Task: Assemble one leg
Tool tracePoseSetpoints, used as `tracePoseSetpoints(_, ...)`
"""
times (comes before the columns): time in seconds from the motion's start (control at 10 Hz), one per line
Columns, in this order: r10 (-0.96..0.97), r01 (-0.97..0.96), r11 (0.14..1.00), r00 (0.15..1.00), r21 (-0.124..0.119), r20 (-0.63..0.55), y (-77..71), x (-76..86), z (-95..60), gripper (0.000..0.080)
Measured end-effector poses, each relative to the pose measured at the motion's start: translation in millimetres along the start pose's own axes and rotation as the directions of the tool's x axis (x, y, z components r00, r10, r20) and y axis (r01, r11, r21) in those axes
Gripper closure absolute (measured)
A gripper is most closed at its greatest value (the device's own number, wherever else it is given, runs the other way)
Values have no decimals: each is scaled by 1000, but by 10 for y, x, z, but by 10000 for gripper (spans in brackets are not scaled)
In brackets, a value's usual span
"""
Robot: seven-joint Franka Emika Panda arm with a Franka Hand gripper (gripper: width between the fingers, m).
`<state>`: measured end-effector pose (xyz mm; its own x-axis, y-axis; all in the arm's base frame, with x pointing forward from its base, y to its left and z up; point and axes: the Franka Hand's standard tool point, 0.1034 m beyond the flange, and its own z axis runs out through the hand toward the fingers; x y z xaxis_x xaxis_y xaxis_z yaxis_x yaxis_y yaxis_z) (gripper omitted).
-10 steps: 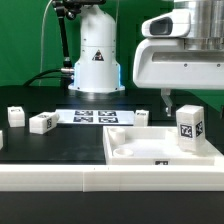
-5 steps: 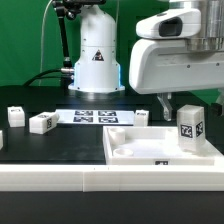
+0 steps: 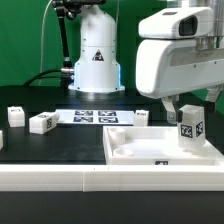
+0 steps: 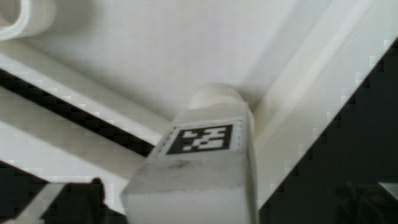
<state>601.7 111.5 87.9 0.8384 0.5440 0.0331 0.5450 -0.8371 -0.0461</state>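
Note:
A leg [image 3: 188, 126], a small white block with a black-and-white tag, stands upright in the near right corner of the large white tray [image 3: 150, 152] on the exterior view's right. My gripper [image 3: 186, 108] is low over it and open, with a finger on each side of the leg's top. In the wrist view the leg [image 4: 205, 150] fills the middle, tag facing the camera, and my gripper [image 4: 214, 205] straddles it with dark fingertips [image 4: 68, 200] at both sides. The fingers do not visibly press on it.
Other white legs lie on the black table: one [image 3: 42, 122] and another [image 3: 15, 115] on the exterior view's left, and a small one [image 3: 143, 117] behind the tray. The marker board [image 3: 95, 117] lies in front of the robot base [image 3: 95, 60].
My gripper has turned, so its fingers now reach around the top of the upright leg. The leg and tray have not moved.

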Motion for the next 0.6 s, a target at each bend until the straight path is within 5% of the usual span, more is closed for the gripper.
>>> tracePoseSetpoints(0.1,4,-4,1000,1000,0,0,0,-1,1,150)
tracePoseSetpoints(0.2,4,-4,1000,1000,0,0,0,-1,2,295)
tracePoseSetpoints(0.3,4,-4,1000,1000,0,0,0,-2,3,295)
tracePoseSetpoints(0.5,7,-7,1000,1000,1,1,-2,-2,6,509)
tracePoseSetpoints(0.6,35,-35,999,999,1,1,-8,-2,10,509)
